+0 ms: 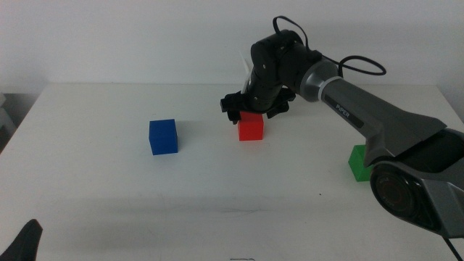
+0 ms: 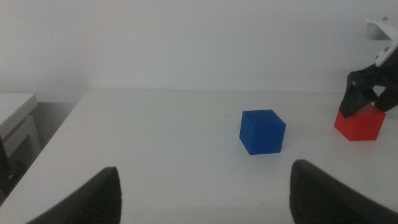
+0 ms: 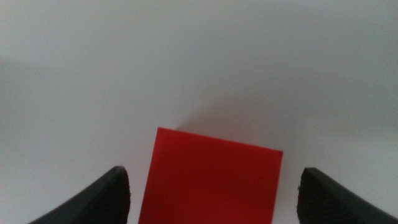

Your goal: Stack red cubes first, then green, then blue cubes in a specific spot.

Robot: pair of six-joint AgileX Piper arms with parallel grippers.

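The red cube (image 1: 251, 127) sits on the white table near the middle back. My right gripper (image 1: 254, 109) hangs directly over it, jaws open, one on each side of the cube's top. In the right wrist view the red cube (image 3: 211, 177) lies between the spread jaws of that gripper (image 3: 212, 174). The blue cube (image 1: 163, 136) stands alone to the left. The green cube (image 1: 357, 162) sits at the right, partly hidden behind the right arm. My left gripper (image 1: 25, 239) waits at the bottom left corner; its wrist view shows it (image 2: 205, 169) open and empty.
The left wrist view shows the blue cube (image 2: 262, 131), the red cube (image 2: 359, 122) and the right gripper (image 2: 367, 93) above it. The white table (image 1: 109, 188) ends at a back edge before a white wall.
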